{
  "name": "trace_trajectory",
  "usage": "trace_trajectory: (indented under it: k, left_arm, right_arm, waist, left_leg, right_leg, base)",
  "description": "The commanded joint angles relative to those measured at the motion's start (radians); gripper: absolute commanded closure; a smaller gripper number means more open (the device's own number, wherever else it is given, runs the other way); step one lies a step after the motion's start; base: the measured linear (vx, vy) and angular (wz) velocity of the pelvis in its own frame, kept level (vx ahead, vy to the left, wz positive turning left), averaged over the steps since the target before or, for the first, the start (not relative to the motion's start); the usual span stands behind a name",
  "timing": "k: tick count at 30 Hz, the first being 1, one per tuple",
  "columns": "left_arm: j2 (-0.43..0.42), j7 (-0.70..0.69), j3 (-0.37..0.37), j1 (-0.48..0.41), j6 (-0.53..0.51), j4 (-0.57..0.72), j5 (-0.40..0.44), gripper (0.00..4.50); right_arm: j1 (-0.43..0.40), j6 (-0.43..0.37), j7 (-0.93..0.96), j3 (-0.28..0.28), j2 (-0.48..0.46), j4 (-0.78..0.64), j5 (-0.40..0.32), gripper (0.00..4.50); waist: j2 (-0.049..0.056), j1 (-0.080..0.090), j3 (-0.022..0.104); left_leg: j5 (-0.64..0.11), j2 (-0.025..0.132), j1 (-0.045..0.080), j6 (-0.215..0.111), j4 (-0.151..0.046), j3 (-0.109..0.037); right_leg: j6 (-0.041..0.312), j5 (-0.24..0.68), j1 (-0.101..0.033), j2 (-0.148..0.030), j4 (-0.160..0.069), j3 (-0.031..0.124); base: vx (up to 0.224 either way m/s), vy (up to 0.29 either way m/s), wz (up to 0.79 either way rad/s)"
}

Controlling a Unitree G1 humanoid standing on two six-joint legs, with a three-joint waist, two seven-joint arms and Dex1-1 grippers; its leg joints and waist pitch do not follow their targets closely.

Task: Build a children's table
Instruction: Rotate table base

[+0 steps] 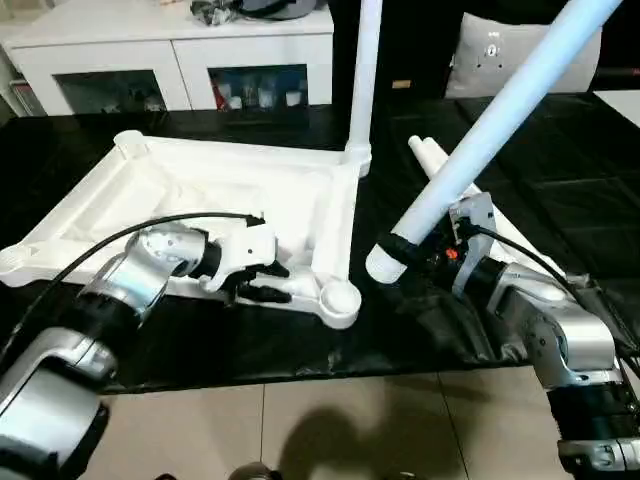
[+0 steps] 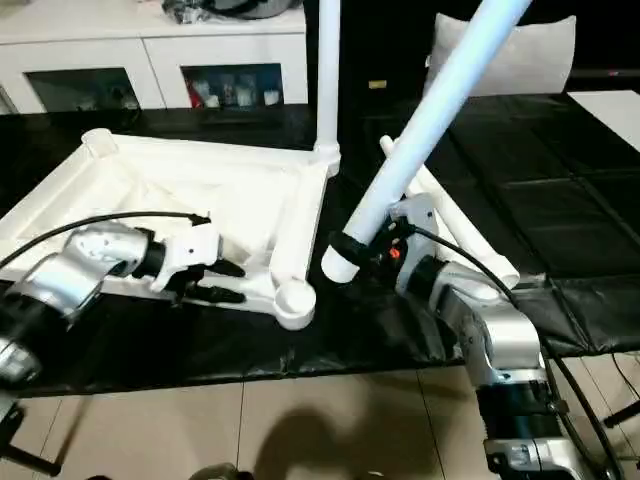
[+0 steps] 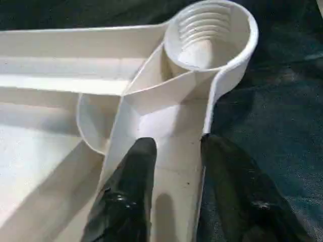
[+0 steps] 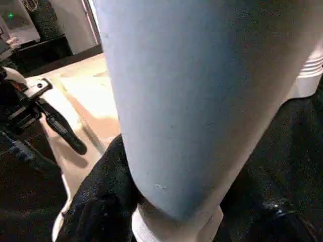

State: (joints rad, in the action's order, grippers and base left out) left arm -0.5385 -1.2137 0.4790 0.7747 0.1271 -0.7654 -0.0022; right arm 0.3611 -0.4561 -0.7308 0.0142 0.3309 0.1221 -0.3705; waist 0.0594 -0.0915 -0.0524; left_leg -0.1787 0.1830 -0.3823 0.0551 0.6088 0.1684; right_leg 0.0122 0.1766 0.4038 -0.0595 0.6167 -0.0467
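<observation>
White moulded plastic makes up the tabletop point(image 1: 250, 200), which lies underside up on a black, slightly creased table cover point(image 1: 580, 180), its raised ribs running diagonally toward round corner sockets. The near socket point(image 3: 209, 35) is a smooth ring with stepped ridges inside. One tapered tubular leg point(image 1: 365, 70) already stands upright in the far corner socket, its top cut off by the frame edge.

The left gripper point(image 1: 262, 282) straddles the tabletop's near rim beside that ridged socket — one glossy black finger point(image 3: 128, 196) lies inside the rim wall, the other outside it, the jaws narrowly apart around the thin wall.

The right gripper point(image 2: 385, 255) is clamped on a second leg point(image 1: 500, 110) near its lower end, holding it slanted up and away; its dark pads press both sides of the tube, and the leg's upper end runs out of view. Two more legs point(image 1: 432, 152) lie on the cover behind it, partly hidden — a white cabinet point(image 1: 170, 50) with glass doors stands beyond.
</observation>
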Motion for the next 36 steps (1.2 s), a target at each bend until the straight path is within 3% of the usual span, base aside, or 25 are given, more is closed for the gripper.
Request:
trace_trajectory:
  k: [1,9,14,20,24,28,29,34,36]
  left_arm:
    - [0.005,-0.020,0.004,0.026,0.030,-0.074,0.031,3.01]
    - [0.021,-0.049,0.004,0.063,0.090,-0.186,0.065,3.66]
    - [0.036,-0.056,-0.014,0.079,0.086,-0.234,0.070,4.05]
    - [0.092,-0.005,-0.073,0.068,-0.104,-0.229,0.034,4.34]
    - [0.145,0.109,-0.092,0.022,-0.287,-0.169,0.024,4.46]
    - [0.156,0.129,-0.082,-0.028,-0.305,-0.093,0.041,4.50]
    - [0.160,0.118,-0.090,-0.067,-0.328,-0.017,0.047,4.50]
    - [0.127,0.046,-0.060,-0.165,-0.217,0.146,0.033,4.50]
    - [0.117,0.061,-0.047,-0.190,-0.193,0.175,0.045,4.50]
  right_arm:
    - [-0.002,-0.006,-0.002,0.001,0.009,-0.031,-0.005,2.62]
    - [-0.004,-0.011,-0.006,-0.004,0.012,-0.035,-0.007,2.62]
    - [0.000,-0.016,-0.008,-0.006,0.014,-0.035,-0.007,2.62]
    - [0.031,-0.049,0.008,-0.020,0.017,-0.045,0.003,2.62]
    - [0.058,-0.080,0.006,-0.036,0.021,-0.065,0.004,2.62]
    - [0.076,-0.088,0.013,-0.043,0.025,-0.058,0.015,2.62]
    - [0.087,-0.091,0.009,-0.055,0.034,-0.048,0.026,2.62]
    - [0.115,-0.059,-0.014,-0.091,0.050,0.001,0.069,2.62]
    - [0.127,-0.056,-0.065,-0.116,0.062,0.022,0.069,2.62]
  waist:
    - [0.005,-0.004,0.076]
    - [0.007,-0.007,0.077]
    - [0.004,-0.011,0.075]
    - [0.000,-0.013,0.074]
    - [-0.007,-0.007,0.073]
    - [-0.005,-0.001,0.072]
    - [-0.006,0.000,0.072]
    - [0.002,-0.002,0.075]
    - [-0.002,0.001,0.074]
  left_leg:
    - [-0.212,0.033,0.016,0.022,-0.070,-0.013]
    - [-0.202,0.037,0.018,0.013,-0.070,-0.013]
    - [-0.207,0.038,0.018,0.010,-0.071,-0.012]
    - [-0.188,0.036,0.017,0.003,-0.069,-0.011]
    - [-0.177,0.036,0.013,-0.007,-0.069,-0.013]
    - [-0.180,0.035,0.012,-0.012,-0.069,-0.014]
    - [-0.175,0.035,0.012,-0.013,-0.069,-0.013]
    - [-0.189,0.040,0.016,-0.012,-0.071,-0.013]
    - [-0.206,0.039,0.016,-0.010,-0.072,-0.012]
  right_leg:
    - [0.212,0.182,-0.057,-0.077,-0.070,0.039]
    - [0.235,0.138,-0.056,-0.079,-0.066,0.039]
    - [0.237,0.163,-0.055,-0.081,-0.068,0.039]
    - [0.250,0.152,-0.057,-0.082,-0.066,0.039]
    - [0.242,0.169,-0.061,-0.082,-0.068,0.039]
    - [0.225,0.217,-0.060,-0.081,-0.075,0.039]
    - [0.219,0.221,-0.060,-0.080,-0.075,0.040]
    - [0.204,0.237,-0.051,-0.079,-0.077,0.040]
    - [0.203,0.233,-0.051,-0.076,-0.076,0.039]
  base:
    - [0.000,0.000,0.00]
    - [0.000,0.000,0.00]
    - [0.000,0.000,0.00]
    - [0.000,0.000,0.00]
    - [0.000,0.000,0.00]
    - [0.000,0.000,0.00]
    - [0.000,0.000,0.00]
    - [0.000,0.000,0.00]
    - [0.000,0.000,0.00]
